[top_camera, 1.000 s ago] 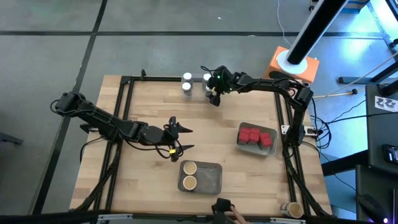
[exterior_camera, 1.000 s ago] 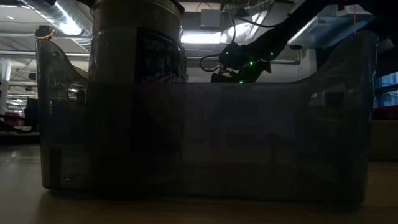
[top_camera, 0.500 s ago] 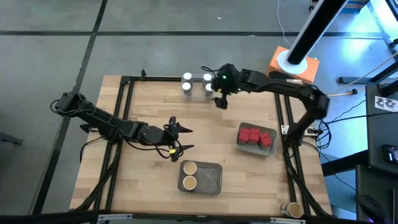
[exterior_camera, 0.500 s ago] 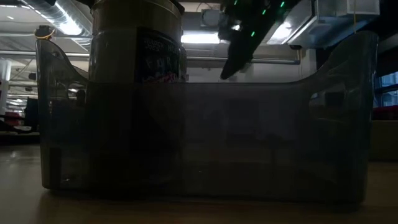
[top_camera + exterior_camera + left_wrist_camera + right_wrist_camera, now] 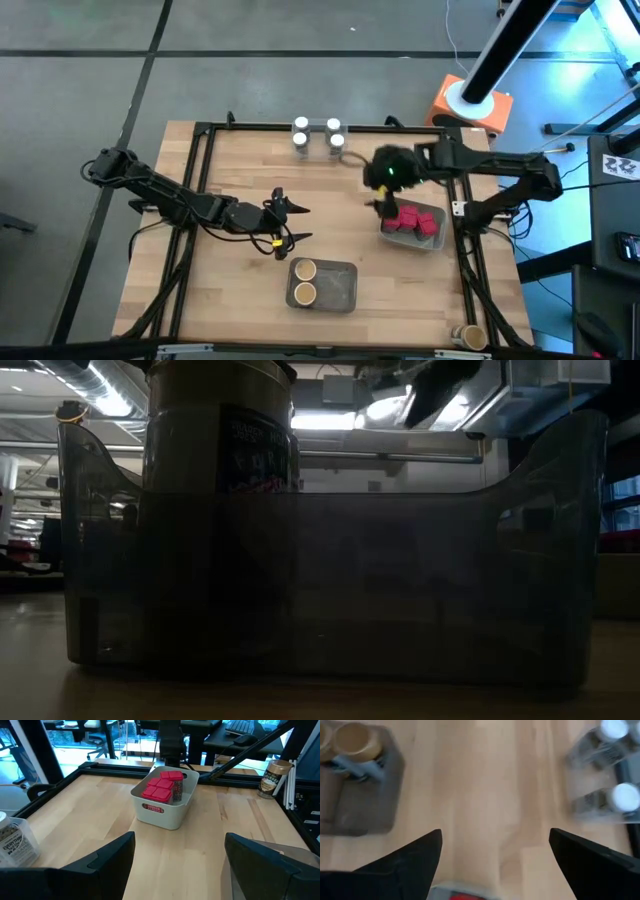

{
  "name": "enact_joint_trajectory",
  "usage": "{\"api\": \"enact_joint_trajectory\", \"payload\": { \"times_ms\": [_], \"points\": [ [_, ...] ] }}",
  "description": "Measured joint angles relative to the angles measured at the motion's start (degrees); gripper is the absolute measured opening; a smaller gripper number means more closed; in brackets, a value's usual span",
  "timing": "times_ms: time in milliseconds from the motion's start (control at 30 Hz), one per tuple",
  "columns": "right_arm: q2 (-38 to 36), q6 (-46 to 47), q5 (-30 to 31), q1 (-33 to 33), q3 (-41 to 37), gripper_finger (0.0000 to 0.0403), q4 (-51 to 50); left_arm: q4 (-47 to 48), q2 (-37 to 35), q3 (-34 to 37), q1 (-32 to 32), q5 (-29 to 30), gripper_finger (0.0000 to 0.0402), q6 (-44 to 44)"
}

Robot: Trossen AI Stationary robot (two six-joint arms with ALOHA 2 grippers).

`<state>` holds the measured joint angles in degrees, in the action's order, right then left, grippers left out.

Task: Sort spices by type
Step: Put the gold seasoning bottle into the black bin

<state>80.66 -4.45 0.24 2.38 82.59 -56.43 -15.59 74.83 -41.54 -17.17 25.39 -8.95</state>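
Note:
Red boxy packs [image 5: 410,220] fill a grey tray [image 5: 432,243] at the right. Two tan-topped jars [image 5: 304,281] stand in a second grey tray [image 5: 340,285] near the front. White-capped jars [image 5: 318,135] stand together in a clear plastic tray at the far edge. My right gripper [image 5: 385,203] hangs open over the left rim of the red packs' tray, with nothing between its fingers [image 5: 410,865]. My left gripper [image 5: 298,222] stands open and empty at mid-table, pointing toward the red packs [image 5: 162,787].
A black frame [image 5: 200,200] borders the wooden table. One tan-topped jar [image 5: 468,335] stands just inside it at the near right corner. In the low view a clear plastic tray [image 5: 400,590] holding a dark jar [image 5: 220,460] fills the foreground. An orange-based post [image 5: 470,100] rises behind the table.
My right gripper has risen from beside the white-capped jars at the far edge. It has swung toward the table's near and right side and hangs over the red packs' tray. The jars stay where they were.

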Motion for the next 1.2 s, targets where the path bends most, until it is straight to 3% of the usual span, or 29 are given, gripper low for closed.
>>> {"api": "enact_joint_trajectory", "payload": {
  "times_ms": [333, 667, 867, 1033, 1200],
  "points": [
    [-1.53, 18.87, 8.75, -19.61, -0.04, 0.0367, -9.47, -0.01, 0.00, 0.00, -0.07, 0.00, 0.0292, -0.71],
    [-1.45, 42.28, 14.21, -39.49, -0.21, 0.0367, -12.90, -0.01, 0.00, 0.00, -0.51, -0.02, 0.0292, -2.68],
    [-1.33, 58.24, 14.16, -49.11, -2.77, 0.0367, -12.84, -0.29, 0.00, 0.00, -1.10, -0.02, 0.0292, -2.86],
    [-1.31, 69.77, 9.39, -54.38, -3.58, 0.0367, -12.78, -0.29, 0.00, 0.00, -1.27, -0.02, 0.0292, -2.82],
    [-0.86, 79.50, 8.77, -60.12, -3.58, 0.0367, -12.30, -0.51, 0.00, 0.00, -1.27, -0.02, 0.0292, -3.32]
  ]
}}
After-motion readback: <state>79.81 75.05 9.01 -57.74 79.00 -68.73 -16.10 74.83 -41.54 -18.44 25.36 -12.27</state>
